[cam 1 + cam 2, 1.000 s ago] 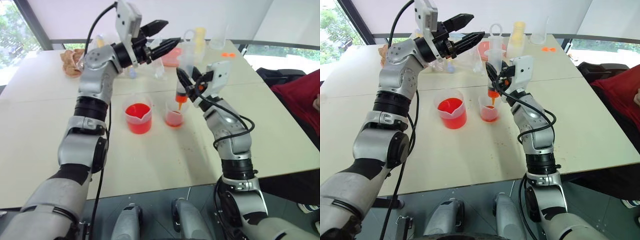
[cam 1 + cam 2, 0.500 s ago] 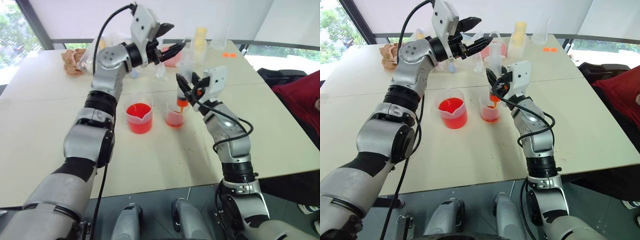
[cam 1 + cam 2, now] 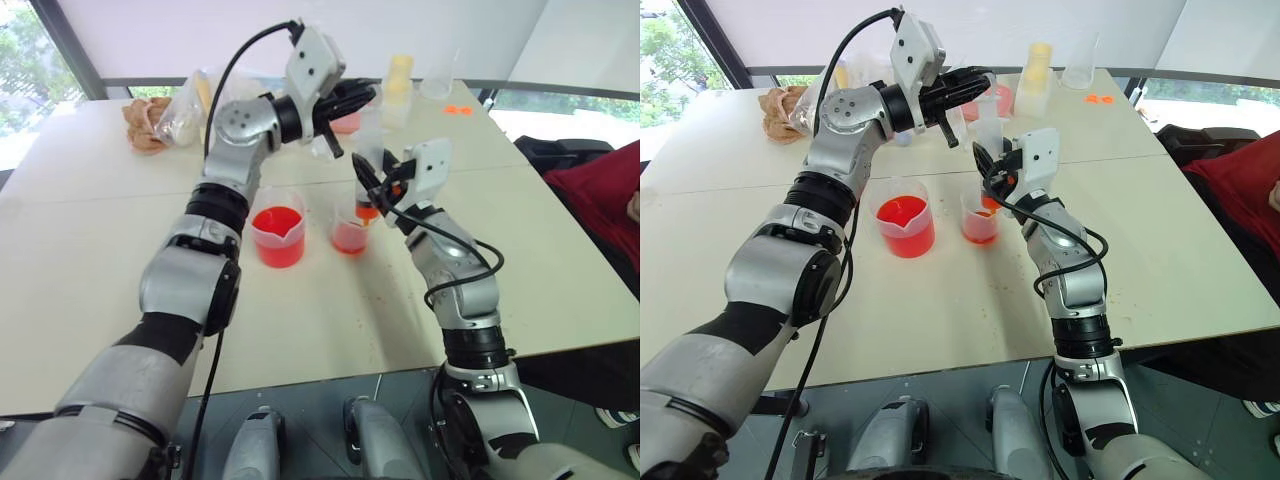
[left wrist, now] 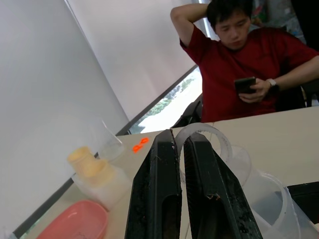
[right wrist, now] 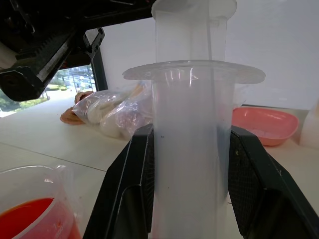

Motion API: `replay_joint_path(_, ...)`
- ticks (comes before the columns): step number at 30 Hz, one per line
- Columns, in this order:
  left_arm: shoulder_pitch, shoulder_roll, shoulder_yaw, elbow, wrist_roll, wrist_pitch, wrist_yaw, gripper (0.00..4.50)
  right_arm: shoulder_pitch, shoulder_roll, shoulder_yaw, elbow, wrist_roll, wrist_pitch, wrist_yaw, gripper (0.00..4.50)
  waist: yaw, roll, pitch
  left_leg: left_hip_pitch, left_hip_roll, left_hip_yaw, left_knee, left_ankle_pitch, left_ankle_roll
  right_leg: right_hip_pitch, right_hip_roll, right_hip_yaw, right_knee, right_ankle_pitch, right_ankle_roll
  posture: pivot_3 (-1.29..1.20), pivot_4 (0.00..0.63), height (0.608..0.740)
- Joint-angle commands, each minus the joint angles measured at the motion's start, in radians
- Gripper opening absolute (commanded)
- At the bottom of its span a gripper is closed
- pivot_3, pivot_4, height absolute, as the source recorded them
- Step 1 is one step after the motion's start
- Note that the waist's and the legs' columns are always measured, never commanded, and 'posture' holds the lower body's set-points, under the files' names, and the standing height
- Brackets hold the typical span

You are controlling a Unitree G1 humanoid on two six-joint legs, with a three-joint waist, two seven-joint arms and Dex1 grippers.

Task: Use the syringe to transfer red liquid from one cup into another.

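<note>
From left to right we see the spouted beaker (image 3: 277, 233) of red liquid (image 3: 276, 222) on the table (image 3: 90, 250), then the smaller cup (image 3: 349, 234). Above that cup our right gripper (image 3: 372, 176) clamps the syringe (image 3: 368, 165) upright, nozzle in the cup. Our left gripper (image 3: 362, 94) is closed at the plunger ring (image 4: 202, 137).

Bright, even window daylight; faint shadows, wide-angle edge distortion.

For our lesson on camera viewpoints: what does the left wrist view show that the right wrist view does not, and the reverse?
Left wrist view: a person in a red shirt holding a phone, and the ring topping the syringe's plunger. Right wrist view: the syringe barrel between the right gripper's fingers, the spouted beaker of red liquid, plastic bags. Both: the pink bowl, the table.
</note>
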Motion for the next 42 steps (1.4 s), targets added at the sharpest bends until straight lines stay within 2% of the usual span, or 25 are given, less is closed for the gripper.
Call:
replay_joint_path(1, -0.002, -0.006, 0.004, -0.046, -0.019, 0.021, -0.044, 0.03, -0.044, 0.014, 0.012, -0.080, 0.014, -0.047, 0.019, 1.38, 0.000, 0.000, 0.000, 0.000, 0.000, 0.000, 0.000, 0.000, 0.000, 0.000, 0.000, 0.000, 0.000, 0.000, 0.000, 0.00, 0.150, 0.740)
replay_joint_path(10, 0.056, -0.006, 0.007, -0.157, -0.053, 0.110, -0.124, 0.03, -0.086, 0.024, -0.005, -0.095, 0.029, -0.040, 0.011, 1.38, -0.001, 0.000, 0.000, 0.000, 0.000, 0.000, 0.000, 0.000, 0.000, 0.000, 0.000, 0.000, 0.000, 0.000, 0.000, 0.00, 0.150, 0.740)
replay_joint_path(22, 0.177, -0.013, -0.028, -0.284, -0.053, 0.185, -0.142, 0.03, -0.118, 0.023, -0.014, -0.117, 0.033, -0.032, 0.008, 1.38, 0.000, 0.000, 0.000, 0.000, 0.000, 0.000, 0.000, 0.000, 0.000, 0.000, 0.000, 0.000, 0.000, 0.000, 0.000, 0.00, 0.150, 0.740)
replay_joint_path(39, 0.229, -0.021, -0.033, -0.364, -0.072, 0.251, -0.154, 0.03, -0.130, 0.011, -0.027, -0.119, 0.034, -0.022, 0.010, 1.38, 0.000, 0.000, 0.000, 0.000, 0.000, 0.000, 0.000, 0.000, 0.000, 0.000, 0.000, 0.000, 0.001, 0.000, 0.000, 0.00, 0.150, 0.740)
replay_joint_path(42, 0.208, -0.018, -0.001, -0.360, -0.105, 0.288, -0.140, 1.06, -0.128, 0.010, -0.028, -0.122, 0.034, -0.021, 0.010, 1.38, 0.004, 0.000, 0.000, 0.000, 0.000, 0.000, 0.000, 0.000, 0.000, 0.000, 0.000, 0.000, 0.001, 0.000, 0.000, 0.00, 0.150, 0.740)
